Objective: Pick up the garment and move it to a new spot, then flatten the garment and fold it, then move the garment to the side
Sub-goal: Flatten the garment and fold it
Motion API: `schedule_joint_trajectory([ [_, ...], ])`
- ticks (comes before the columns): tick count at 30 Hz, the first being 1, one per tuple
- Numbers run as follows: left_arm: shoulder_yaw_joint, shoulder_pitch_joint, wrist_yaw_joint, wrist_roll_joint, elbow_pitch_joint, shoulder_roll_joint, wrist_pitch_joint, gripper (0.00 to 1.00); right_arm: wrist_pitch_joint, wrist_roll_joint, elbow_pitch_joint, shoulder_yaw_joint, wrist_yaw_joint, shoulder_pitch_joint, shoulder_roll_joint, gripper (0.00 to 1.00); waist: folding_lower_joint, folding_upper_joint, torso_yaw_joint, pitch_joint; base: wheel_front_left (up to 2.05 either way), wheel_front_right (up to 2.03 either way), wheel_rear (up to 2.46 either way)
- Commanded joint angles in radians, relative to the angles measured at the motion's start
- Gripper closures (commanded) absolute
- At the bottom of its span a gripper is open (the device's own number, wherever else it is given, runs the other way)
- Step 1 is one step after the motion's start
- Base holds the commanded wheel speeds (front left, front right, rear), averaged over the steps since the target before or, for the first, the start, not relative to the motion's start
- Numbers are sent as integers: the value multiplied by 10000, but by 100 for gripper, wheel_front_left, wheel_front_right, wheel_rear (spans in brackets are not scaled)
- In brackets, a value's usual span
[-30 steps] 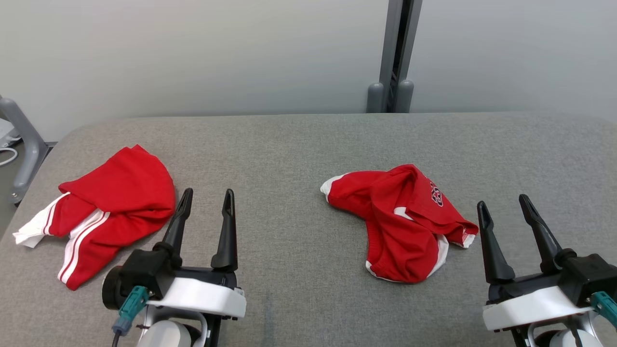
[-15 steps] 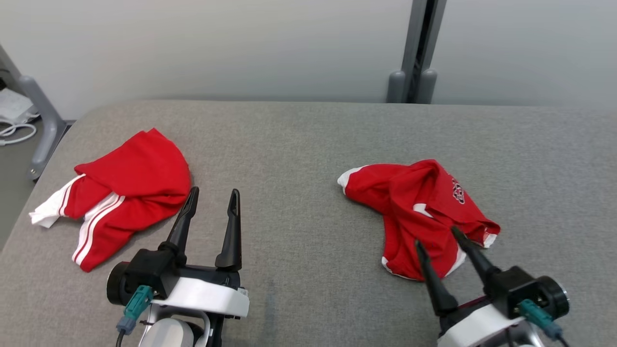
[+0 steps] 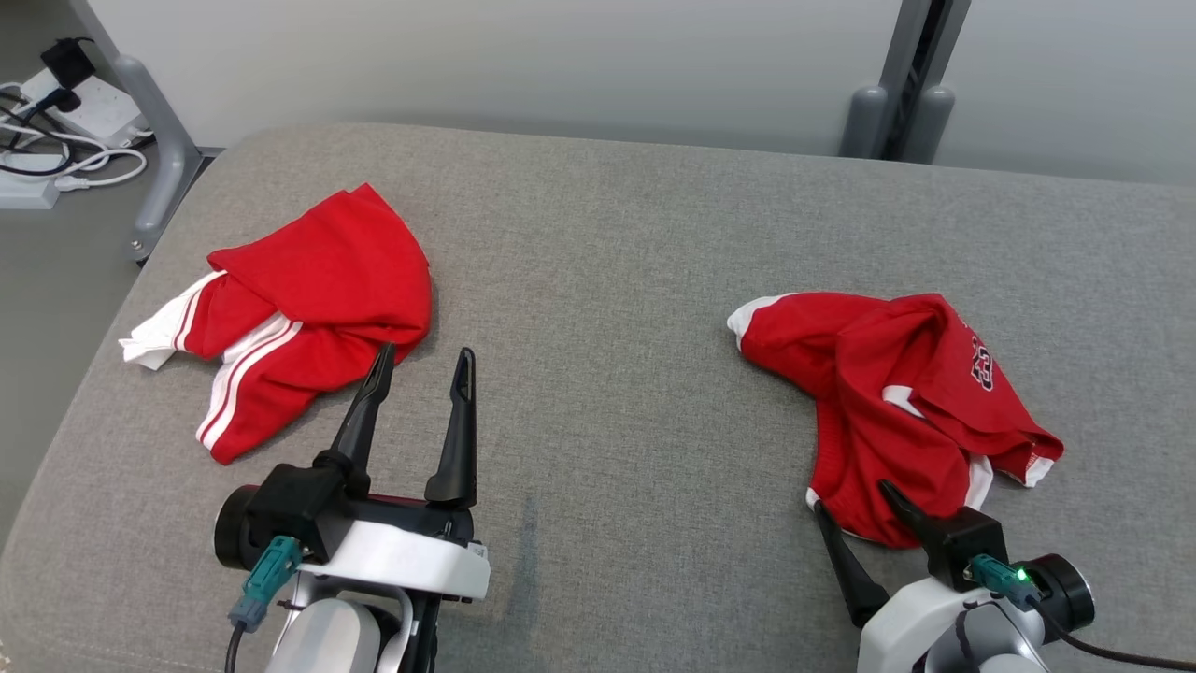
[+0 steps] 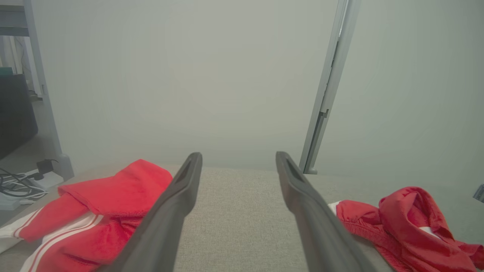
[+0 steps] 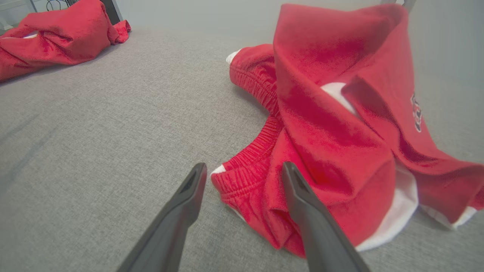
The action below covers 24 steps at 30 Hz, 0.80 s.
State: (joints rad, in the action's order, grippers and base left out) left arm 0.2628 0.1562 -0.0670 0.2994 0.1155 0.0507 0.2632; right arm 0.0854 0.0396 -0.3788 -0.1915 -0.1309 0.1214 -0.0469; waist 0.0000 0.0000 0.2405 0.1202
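Moved: right fingers, spread, reached crumpled red garment | ribbed hem between

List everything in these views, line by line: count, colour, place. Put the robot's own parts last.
padded surface: one, grey, under both garments
striped garment: one, red with white stripes, crumpled at the left
numbered garment: one, red with white trim, crumpled at the right
post: one, grey, behind the surface
frame leg: one, grey, past the far left corner
cables: several, black and white, on the floor at far left
left gripper: one, dark fingers open, beside the striped garment
right gripper: one, dark fingers open, at the numbered garment's near edge
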Motion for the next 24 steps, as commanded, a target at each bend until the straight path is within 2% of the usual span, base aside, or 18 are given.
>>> schedule_joint_trajectory([
  [1,-34,198,52,-26,6,15,24,0,4,-94,-154,73,2,151,-67,0,0,0,108,113,0,0,0],
  [7,86,312,-22,126,-19,14,24,0,-91,-247,-815,49,2,468,-62,0,0,0,276,267,0,0,0],
  [8,117,336,-43,159,-15,13,24,0,-117,-206,-892,34,2,502,-62,16,0,0,295,272,0,0,0],
  [9,144,352,-46,181,-6,12,24,0,-115,-148,-958,40,2,557,-67,55,0,0,309,268,0,0,0],
  [10,166,359,-60,193,5,12,24,0,-29,-90,-969,81,2,616,-68,100,0,0,315,256,0,0,0],
  [18,222,223,-167,328,76,12,24,0,427,398,-729,-49,2,840,-61,100,0,0,258,-93,0,0,0],
  [24,292,148,-209,378,72,13,24,0,728,1034,34,-863,2,1523,-61,100,0,0,224,-344,0,0,0],
])
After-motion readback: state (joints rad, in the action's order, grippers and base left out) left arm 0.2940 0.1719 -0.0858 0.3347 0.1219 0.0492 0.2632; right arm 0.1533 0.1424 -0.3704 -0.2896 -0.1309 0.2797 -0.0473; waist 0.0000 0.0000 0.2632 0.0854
